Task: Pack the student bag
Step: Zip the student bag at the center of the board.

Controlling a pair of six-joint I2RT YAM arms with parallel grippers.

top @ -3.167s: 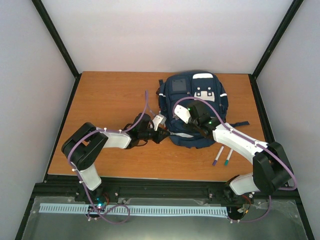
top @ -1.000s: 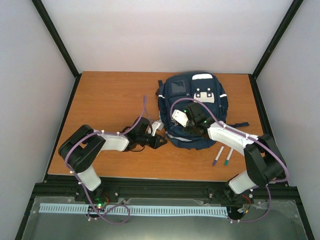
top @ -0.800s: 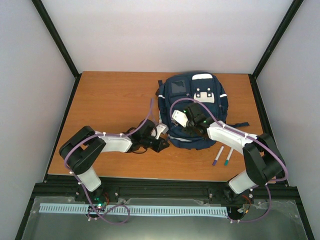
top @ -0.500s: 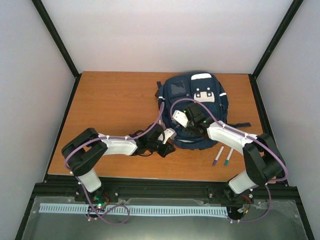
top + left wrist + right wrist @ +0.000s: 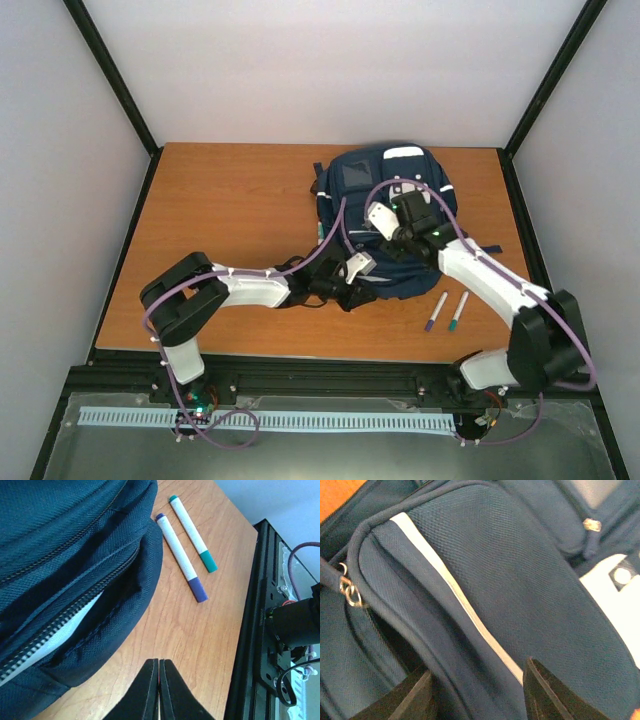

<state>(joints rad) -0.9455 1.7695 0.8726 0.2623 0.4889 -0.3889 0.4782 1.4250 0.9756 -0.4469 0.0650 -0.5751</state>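
The student bag (image 5: 385,205) lies flat on the table, navy with white stripes and patches. In the left wrist view its near edge (image 5: 75,555) shows a zip standing partly open, with something white inside (image 5: 47,642). My left gripper (image 5: 367,291) is shut and empty, low over the wood just beside that edge (image 5: 158,661). My right gripper (image 5: 402,238) hovers over the middle of the bag. Its jaws stand open (image 5: 477,680) over a fabric ridge with a white stripe (image 5: 520,570). A metal zip ring (image 5: 350,592) lies to their left.
Two markers lie side by side on the table right of the bag's near corner, one purple-capped (image 5: 436,311) (image 5: 181,557) and one green-capped (image 5: 456,312) (image 5: 192,532). The black frame rail (image 5: 260,630) runs along the table's near edge. Bare wood (image 5: 220,210) lies left of the bag.
My left gripper has slid right along the bag's near edge, staying shut. My right gripper has opened and moved slightly right. The bag's near part has shifted slightly.
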